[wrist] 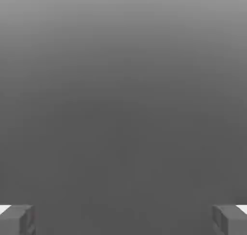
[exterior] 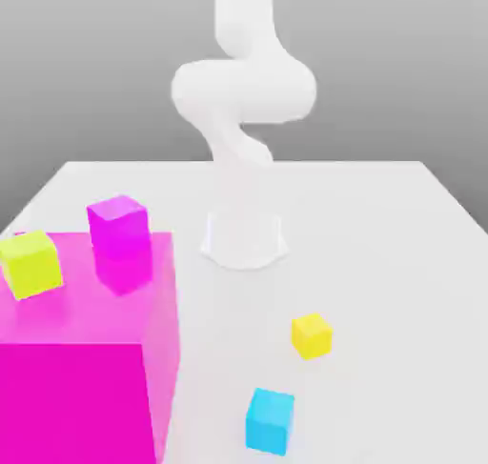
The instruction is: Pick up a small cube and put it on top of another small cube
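Two small cubes lie on the white table [exterior: 381, 262] in the exterior view: a yellow cube [exterior: 312, 335] and, nearer the front edge, a cyan cube [exterior: 270, 420]. They stand apart, a short gap between them. The white arm [exterior: 243, 90] rises from its round base [exterior: 244, 240] at the table's middle and bends upward past the picture's top. In the hand view my gripper [wrist: 123, 220] is open. Its two grey fingertips [wrist: 17, 220] stand far apart with nothing between them, facing plain grey background.
A large magenta block [exterior: 86, 376] fills the front of the exterior view's left. On or just behind its top sit a lime-yellow cube [exterior: 30, 264] and a magenta cube [exterior: 119, 229].
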